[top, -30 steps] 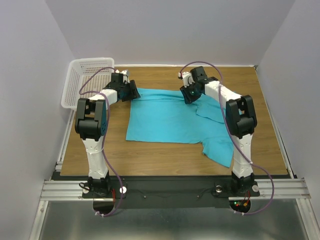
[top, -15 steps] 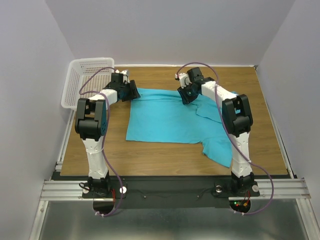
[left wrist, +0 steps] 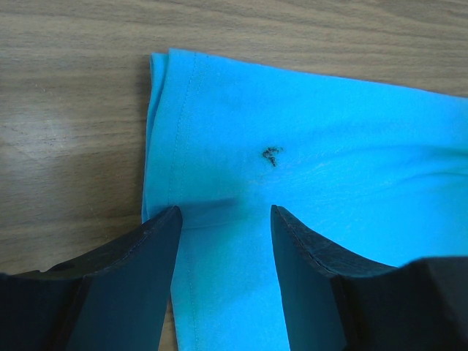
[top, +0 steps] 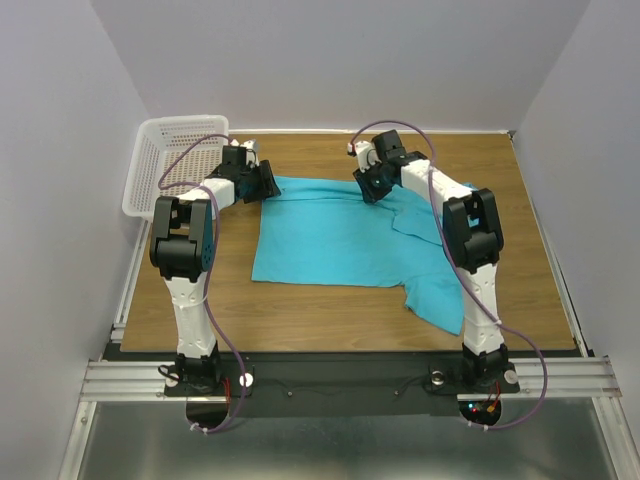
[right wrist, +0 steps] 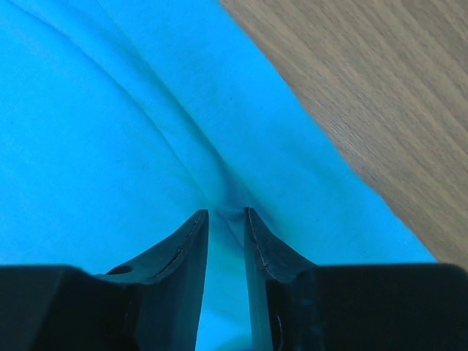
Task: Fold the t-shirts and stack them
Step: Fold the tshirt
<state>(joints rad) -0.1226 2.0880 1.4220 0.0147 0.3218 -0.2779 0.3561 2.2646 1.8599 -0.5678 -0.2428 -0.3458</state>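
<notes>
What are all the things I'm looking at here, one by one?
t-shirt: one, turquoise blue, spread across the middle of the table
dark mark: one, black, on the cloth just ahead of the left gripper
basket: one, white mesh, at the table's far left edge
table: one, brown wood, under everything
rail: one, silver metal, along the near edge
left arm: one, white and black, reaching to the shirt's far left corner
right arm: one, white and black, reaching to the shirt's far edge
left gripper: one, black, jaws open over the corner
right gripper: one, black, jaws nearly together on a cloth ridge; grip unclear
</notes>
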